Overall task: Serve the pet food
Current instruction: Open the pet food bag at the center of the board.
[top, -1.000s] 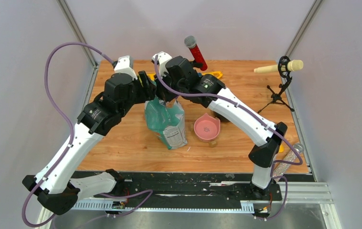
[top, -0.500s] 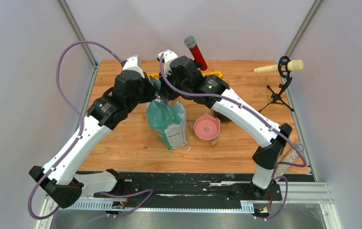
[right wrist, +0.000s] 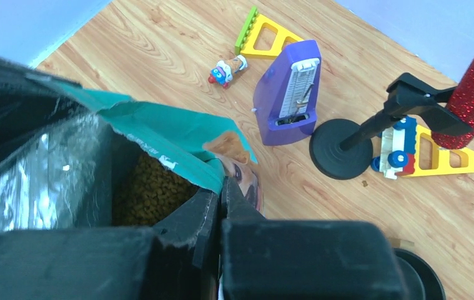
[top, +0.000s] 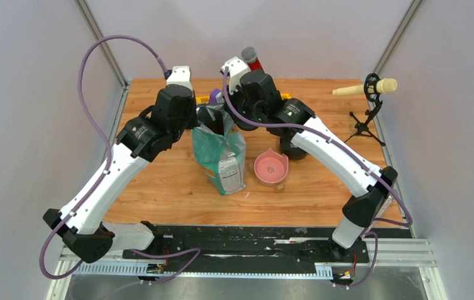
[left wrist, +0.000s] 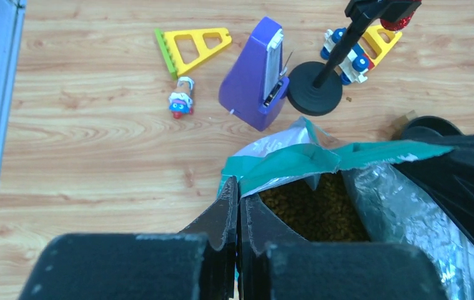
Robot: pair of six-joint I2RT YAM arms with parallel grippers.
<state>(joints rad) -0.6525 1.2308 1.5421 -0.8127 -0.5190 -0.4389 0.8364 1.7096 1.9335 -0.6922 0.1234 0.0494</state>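
Pet food [left wrist: 312, 209], loose brown pellets, lies low inside the teal bag [top: 218, 153], which stands upright on the worktop [top: 159, 187] between the 2 arms. The left claw [left wrist: 238, 197] is pressed together on the bag's left rim. The right claw [right wrist: 220, 194] pinches the opposite rim, so the mouth gapes between them.

The pet food will likely pour like gravel, shifting suddenly once the bag tips, and stray pellets will roll. The bag is soft, crinkly foil and its thin torn rim could slip or rip under the weight below. A hold lower on the side wall, or a scoop dipped through the mouth, looks safer than hauling by the lip alone.

The pink bowl [top: 259, 172] sits just beside the bag on its right, with nothing between the 2. Behind the bag the room is tight: a purple metronome [left wrist: 260, 75], a microphone stand [left wrist: 314, 94] and small yellow toys [left wrist: 190, 47] crowd the far strip. The near worktop and the left side look freer for swinging.
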